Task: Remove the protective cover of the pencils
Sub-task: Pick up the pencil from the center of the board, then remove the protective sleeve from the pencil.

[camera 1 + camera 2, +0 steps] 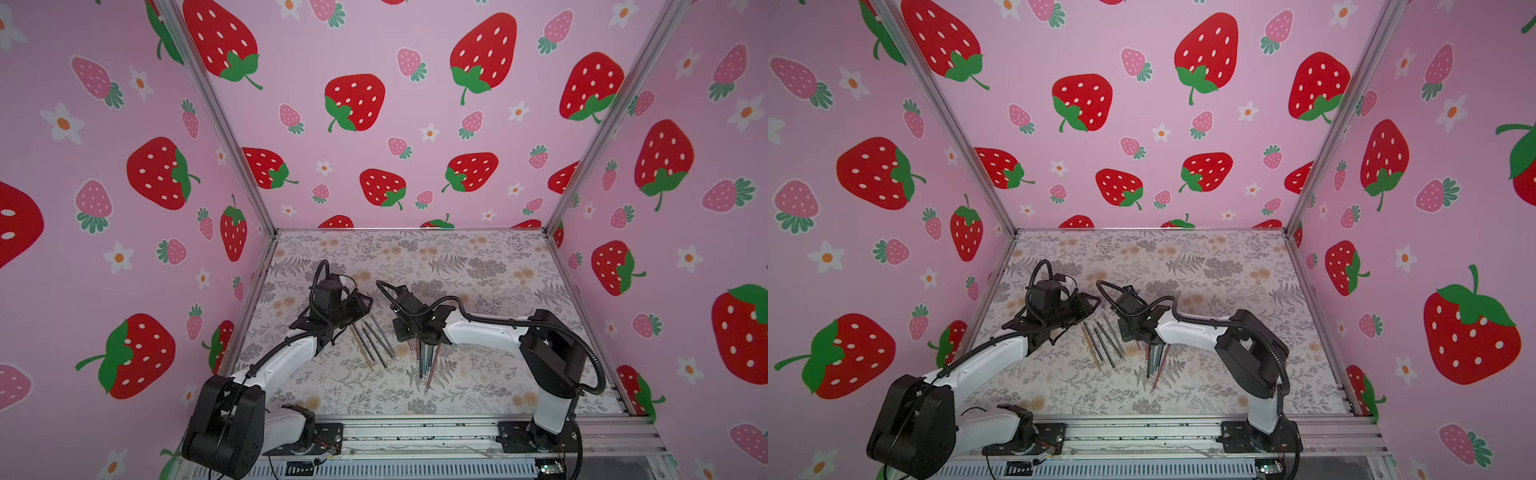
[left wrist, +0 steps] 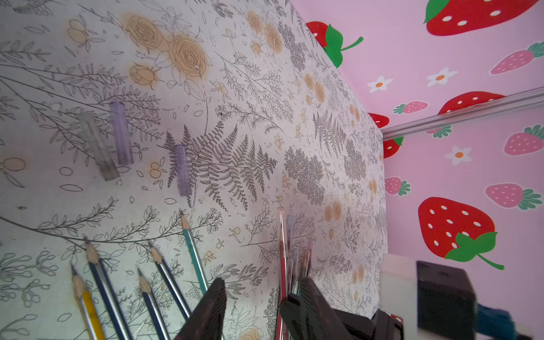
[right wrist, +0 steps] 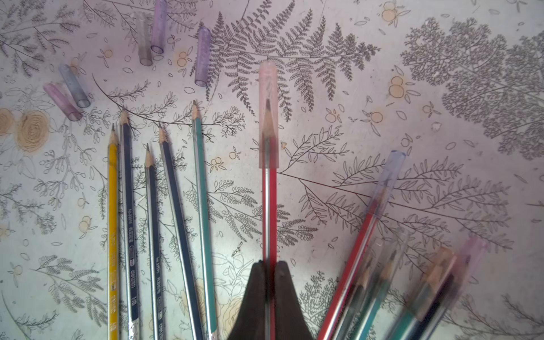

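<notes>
Strawberry-print pink walls (image 1: 374, 124) close in a floral table (image 1: 478, 266). Both arms reach forward from the front rail (image 1: 415, 432), elbows bent, wrists angled toward each other. The right gripper (image 3: 269, 266) pinches a red pencil (image 3: 269, 206) whose tip wears a pink cover (image 3: 268, 114). The left gripper (image 2: 259, 297) faces that pencil, fingers spread. Five bare pencils (image 3: 164, 206) lie on the left arm's side of it. The loose covers (image 3: 203, 56) lie farther out on that same side, and the capped pencils (image 3: 382, 279) on its other side.
</notes>
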### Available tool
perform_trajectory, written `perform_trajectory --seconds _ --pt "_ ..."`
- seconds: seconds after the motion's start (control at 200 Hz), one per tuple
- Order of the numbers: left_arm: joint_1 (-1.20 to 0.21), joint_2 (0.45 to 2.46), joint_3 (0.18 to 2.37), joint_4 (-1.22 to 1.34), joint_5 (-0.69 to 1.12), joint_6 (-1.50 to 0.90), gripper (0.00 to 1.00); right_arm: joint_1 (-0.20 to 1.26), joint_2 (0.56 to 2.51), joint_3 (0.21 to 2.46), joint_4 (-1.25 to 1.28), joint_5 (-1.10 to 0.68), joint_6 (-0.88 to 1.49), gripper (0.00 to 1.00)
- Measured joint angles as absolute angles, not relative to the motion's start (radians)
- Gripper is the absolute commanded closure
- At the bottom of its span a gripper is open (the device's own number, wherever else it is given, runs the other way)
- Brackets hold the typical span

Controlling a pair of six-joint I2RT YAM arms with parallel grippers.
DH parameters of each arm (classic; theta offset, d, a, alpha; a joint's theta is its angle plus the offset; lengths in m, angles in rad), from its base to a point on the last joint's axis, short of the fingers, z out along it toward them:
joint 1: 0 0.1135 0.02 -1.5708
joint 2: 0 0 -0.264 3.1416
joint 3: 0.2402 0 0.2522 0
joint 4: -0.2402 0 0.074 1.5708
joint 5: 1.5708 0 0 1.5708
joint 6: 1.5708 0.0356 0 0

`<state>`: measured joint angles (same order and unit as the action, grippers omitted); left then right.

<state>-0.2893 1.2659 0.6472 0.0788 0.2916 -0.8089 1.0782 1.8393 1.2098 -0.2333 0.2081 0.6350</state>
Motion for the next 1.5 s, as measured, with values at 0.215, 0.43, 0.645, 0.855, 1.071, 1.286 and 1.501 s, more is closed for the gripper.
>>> perform_trajectory --seconds 0.215,0.43,0.645,0.855,1.071,1.286,1.501 --pt "-0.315 1.319 0.664 0.105 0.306 -0.817 0.55 1.095 1.814 1.204 -0.200 0.208 0.621 1.00" --pt "-0.333 1.356 0.681 0.123 0.308 -0.823 0.55 1.110 1.805 1.199 -0.179 0.208 0.605 1.00" --pt "-0.342 1.383 0.690 0.135 0.308 -0.832 0.55 1.121 1.796 1.192 -0.171 0.207 0.597 1.00" --pt "-0.345 1.414 0.704 0.149 0.308 -0.838 0.60 1.142 1.795 1.192 -0.154 0.208 0.582 1.00" --pt "-0.348 1.446 0.719 0.161 0.311 -0.840 0.73 1.155 1.795 1.192 -0.150 0.208 0.573 1.00" --pt "-0.352 1.448 0.720 0.161 0.316 -0.845 0.88 1.162 1.795 1.192 -0.149 0.209 0.570 1.00" --pt "-0.354 1.448 0.721 0.161 0.315 -0.848 0.98 1.163 1.795 1.192 -0.149 0.211 0.568 0.77"
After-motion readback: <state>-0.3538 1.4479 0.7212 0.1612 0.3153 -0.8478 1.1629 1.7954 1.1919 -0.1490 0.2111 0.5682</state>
